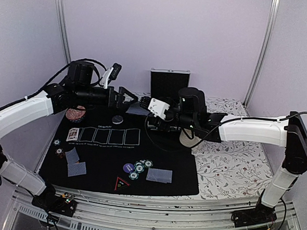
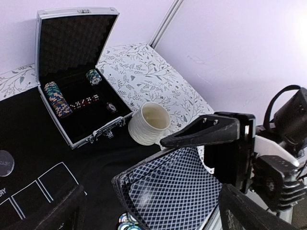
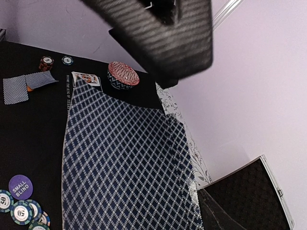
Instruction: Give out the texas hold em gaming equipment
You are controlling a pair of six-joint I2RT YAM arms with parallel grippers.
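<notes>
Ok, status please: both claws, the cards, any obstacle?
Right claw shut on card deck, above the black mat. Left claw open, facing it. Cream mug nearby, not between claws.

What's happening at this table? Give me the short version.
The right arm's fingers grip a stack of blue-checked cards above the far edge of the black mat. The left arm's fingers stand wide open close by, holding nothing. On the mat lie one face-up card, face-down cards in two spots, some chips and a purple button.
</notes>
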